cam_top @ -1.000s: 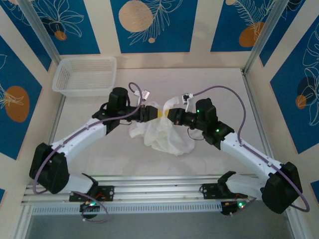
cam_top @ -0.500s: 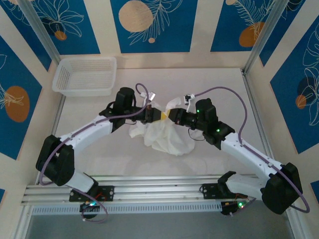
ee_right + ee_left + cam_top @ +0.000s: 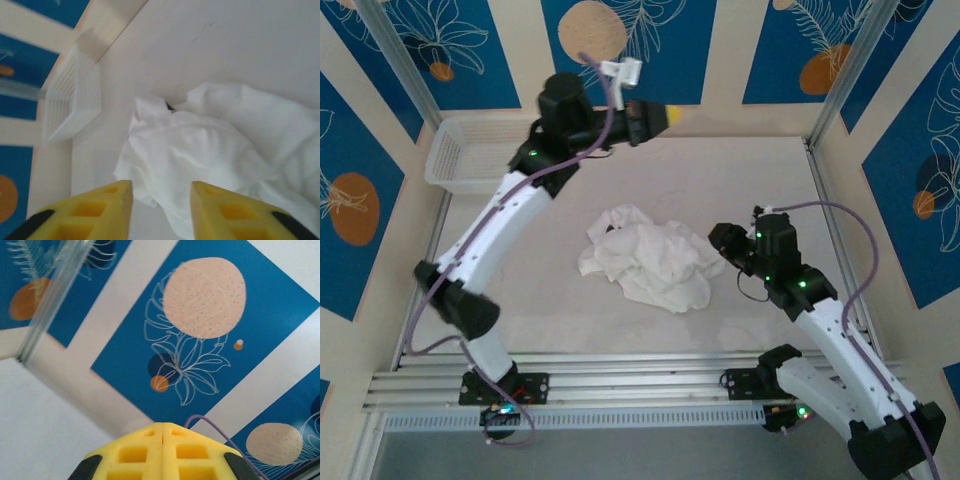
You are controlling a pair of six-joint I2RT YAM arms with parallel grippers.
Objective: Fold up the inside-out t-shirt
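White cloth, a plain t-shirt (image 3: 645, 262), is seen crumpled in a loose, wrinkled heap near the middle of the pale table (image 3: 750, 170). It is not yet folded, and no sleeve or hem can be told apart in the bunched fabric.

The left hand (image 3: 670, 113) is seen high above the far part of the table, well apart from the t-shirt, at the end of a steeply lifted arm. Its yellow fingers (image 3: 135, 455) are pressed together with no gap between them, and nothing is held. It is pointed at a blue wall panel (image 3: 200, 340) painted with white leaf outlines and a peach circle.

The right hand (image 3: 717, 240) is seen well above the table, to the right of the heap. From its wrist camera its two yellow fingers are shown parted by a moderate gap — empty, with the cloth lying beyond them and not pinched between them.

A white mesh basket (image 3: 485, 155) is set at the far left corner of the table, well apart from the t-shirt and both hands.
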